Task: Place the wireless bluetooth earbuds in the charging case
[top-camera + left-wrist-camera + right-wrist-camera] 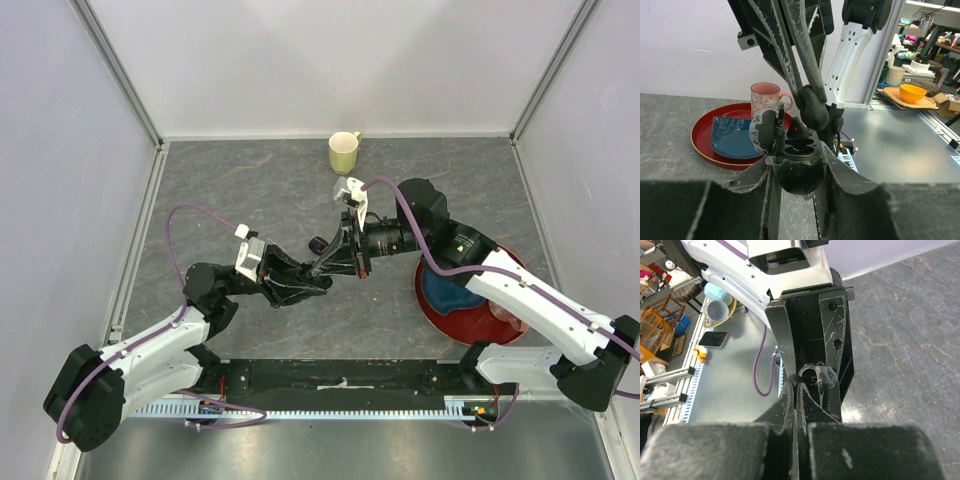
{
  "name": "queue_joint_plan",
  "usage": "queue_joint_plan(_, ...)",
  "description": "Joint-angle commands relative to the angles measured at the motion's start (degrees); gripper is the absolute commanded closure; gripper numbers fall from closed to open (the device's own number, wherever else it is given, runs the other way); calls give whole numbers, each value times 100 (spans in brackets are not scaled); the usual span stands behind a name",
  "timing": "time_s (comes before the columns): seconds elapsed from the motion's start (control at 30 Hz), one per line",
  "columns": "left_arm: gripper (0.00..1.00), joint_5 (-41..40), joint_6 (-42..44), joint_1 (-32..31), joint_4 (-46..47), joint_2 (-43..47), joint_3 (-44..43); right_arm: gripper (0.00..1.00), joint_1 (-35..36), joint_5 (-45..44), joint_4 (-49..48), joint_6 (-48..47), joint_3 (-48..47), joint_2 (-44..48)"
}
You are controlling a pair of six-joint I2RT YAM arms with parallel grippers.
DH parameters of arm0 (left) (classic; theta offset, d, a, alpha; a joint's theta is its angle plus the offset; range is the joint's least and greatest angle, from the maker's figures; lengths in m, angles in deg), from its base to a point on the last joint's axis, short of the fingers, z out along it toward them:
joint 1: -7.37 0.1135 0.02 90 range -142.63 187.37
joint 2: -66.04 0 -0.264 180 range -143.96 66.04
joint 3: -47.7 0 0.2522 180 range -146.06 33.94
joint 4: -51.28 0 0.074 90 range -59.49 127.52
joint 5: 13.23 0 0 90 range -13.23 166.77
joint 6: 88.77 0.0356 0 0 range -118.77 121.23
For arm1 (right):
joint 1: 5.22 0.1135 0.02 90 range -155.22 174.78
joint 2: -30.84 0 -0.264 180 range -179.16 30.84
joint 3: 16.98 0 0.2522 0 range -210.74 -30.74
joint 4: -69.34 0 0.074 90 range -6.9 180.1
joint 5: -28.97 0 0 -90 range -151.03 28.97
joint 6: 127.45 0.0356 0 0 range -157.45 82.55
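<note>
Grey marbled tabletop (250,190) below; left gripper (797,167) clamps the open charging case (799,145). Right gripper (796,385), jaws closed, sits over its wells, perhaps pinching an earbud (795,379).

We see white links (150,357), black joints (210,288), a purple cable (755,372) along each arm, and scuffed black fingers (784,345) with screw heads (833,305). A green light (458,243) dots the right arm (540,305).
</note>
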Motion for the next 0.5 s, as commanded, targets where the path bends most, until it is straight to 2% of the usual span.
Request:
queue_joint_plan(0.0, 98, 93, -109, -47, 222, -19, -246, 100, 108, -221, -211, -167, -247, -83)
queue_joint_plan(0.47, 98, 14, -65, -91, 222, 34, -238, 100, 459, -810, 342, -624, -282, -356)
